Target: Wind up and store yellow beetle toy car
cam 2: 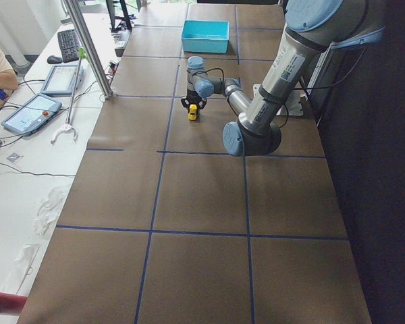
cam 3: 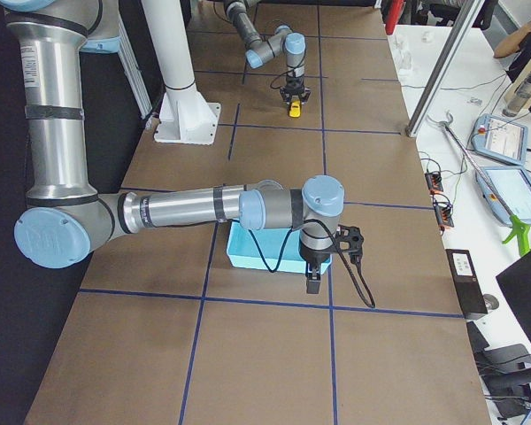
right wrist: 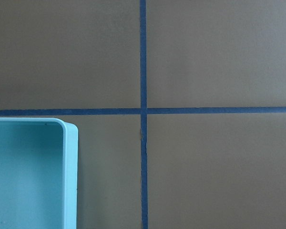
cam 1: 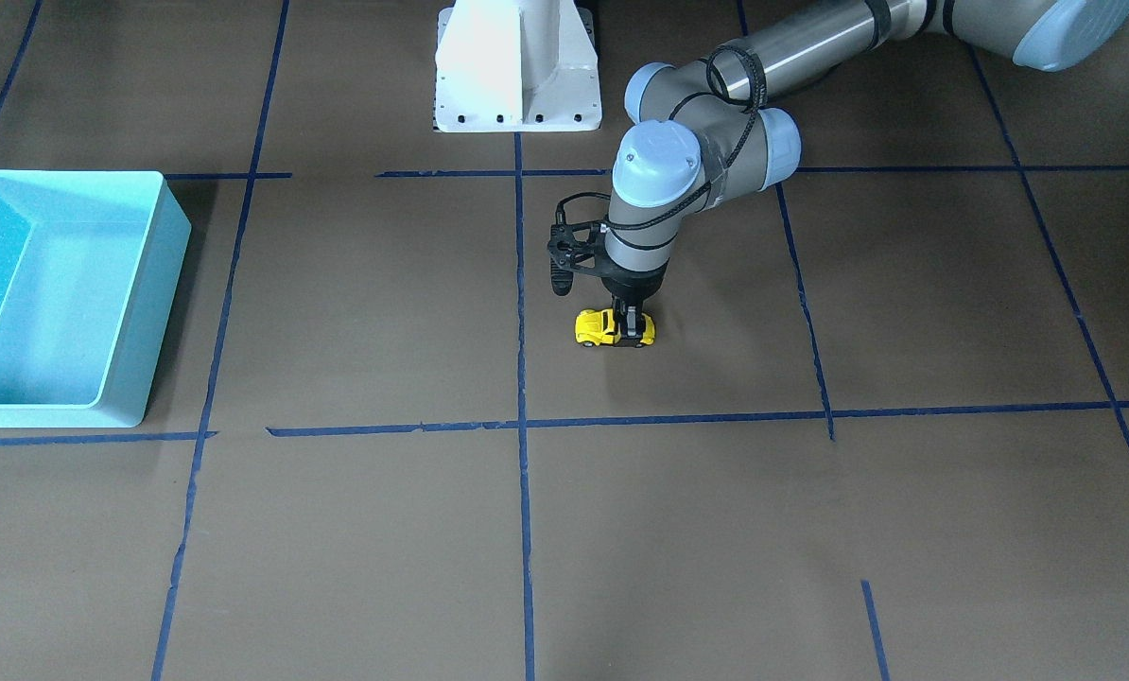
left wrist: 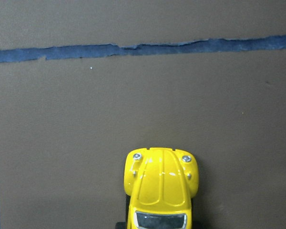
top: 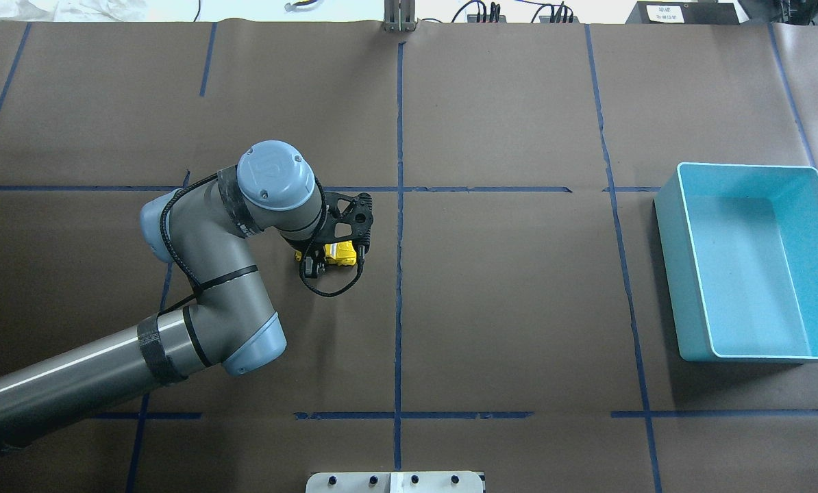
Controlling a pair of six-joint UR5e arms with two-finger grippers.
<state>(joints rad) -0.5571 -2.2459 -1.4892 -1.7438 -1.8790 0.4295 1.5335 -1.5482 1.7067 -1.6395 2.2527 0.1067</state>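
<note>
The yellow beetle toy car (cam 1: pixel 600 327) stands on its wheels on the brown table, just to the robot's left of the centre tape line. It also shows in the overhead view (top: pixel 344 252) and, hood forward, at the bottom of the left wrist view (left wrist: pixel 162 186). My left gripper (cam 1: pixel 633 326) points straight down with its fingers closed across the car's rear half. My right gripper (cam 3: pixel 312 283) hangs over the table beside the near corner of the turquoise bin (cam 3: pixel 248 257). It shows only in the exterior right view, so I cannot tell whether it is open or shut.
The turquoise bin (top: pixel 683 274) stands at the table's right side, with nothing in the parts of it that show. Its corner shows in the right wrist view (right wrist: pixel 71 176). The white robot pedestal (cam 1: pixel 517 66) stands at the robot's edge. Blue tape lines grid the table.
</note>
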